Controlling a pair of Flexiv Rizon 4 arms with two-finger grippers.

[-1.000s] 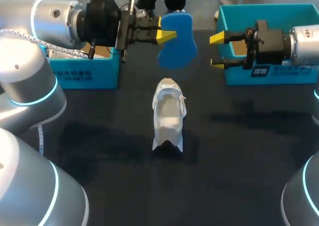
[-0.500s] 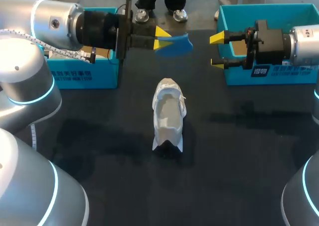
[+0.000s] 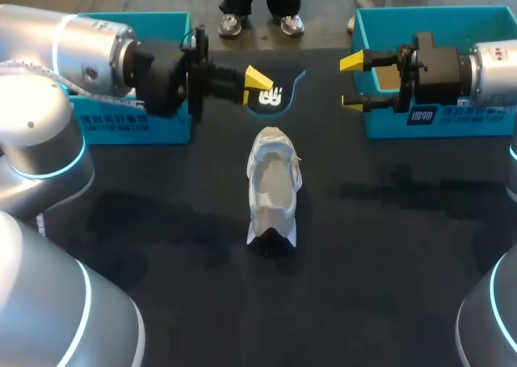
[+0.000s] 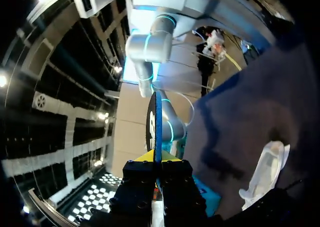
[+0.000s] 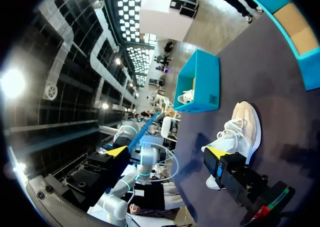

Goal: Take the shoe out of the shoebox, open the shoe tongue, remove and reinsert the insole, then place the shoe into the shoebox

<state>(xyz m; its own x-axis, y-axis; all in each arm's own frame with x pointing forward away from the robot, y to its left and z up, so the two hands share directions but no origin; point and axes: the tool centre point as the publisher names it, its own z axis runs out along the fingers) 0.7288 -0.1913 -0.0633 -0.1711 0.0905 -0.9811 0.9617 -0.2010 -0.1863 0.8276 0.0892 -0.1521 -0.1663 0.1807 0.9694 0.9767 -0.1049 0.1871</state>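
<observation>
A white shoe (image 3: 273,185) stands upright on the dark table (image 3: 388,246), its opening facing up. Beyond it my left gripper (image 3: 257,80) is shut on the insole (image 3: 279,92), holding it above the table with its dark underside and white logo showing and a blue edge. In the left wrist view the insole (image 4: 154,119) sticks out edge-on from the shut gripper (image 4: 156,158), with the shoe (image 4: 265,169) off to one side below. My right gripper (image 3: 352,82) hangs open and empty by the right box. From the right wrist, the shoe (image 5: 240,127) lies ahead of the open gripper (image 5: 166,151).
An open blue shoebox (image 3: 133,120) stands at the far left behind my left arm. A second blue box (image 3: 436,23) stands at the far right, beside my right wrist. Both also show in the right wrist view, the far box (image 5: 200,82) and the near box (image 5: 287,29).
My left wrist has turned the insole over, from blue face through edge-on to dark logo side, and sunk a little toward the shoe. The right arm and shoe have stayed put.
</observation>
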